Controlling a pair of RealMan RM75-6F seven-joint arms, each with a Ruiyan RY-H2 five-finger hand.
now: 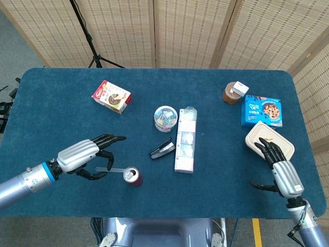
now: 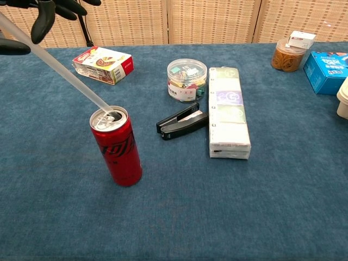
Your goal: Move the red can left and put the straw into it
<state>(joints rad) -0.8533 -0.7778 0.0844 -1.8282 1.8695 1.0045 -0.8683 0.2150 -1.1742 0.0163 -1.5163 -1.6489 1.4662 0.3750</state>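
One thin translucent plastic straw (image 2: 60,68) leans in the red aluminium can (image 2: 118,147), just right of the left hand (image 1: 85,157), whose fingers are apart. Light and bendy, it is best pinched mid-shaft.

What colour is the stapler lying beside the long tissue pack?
Black, with a silvery metal strip; the stapler shows best in the chest view.
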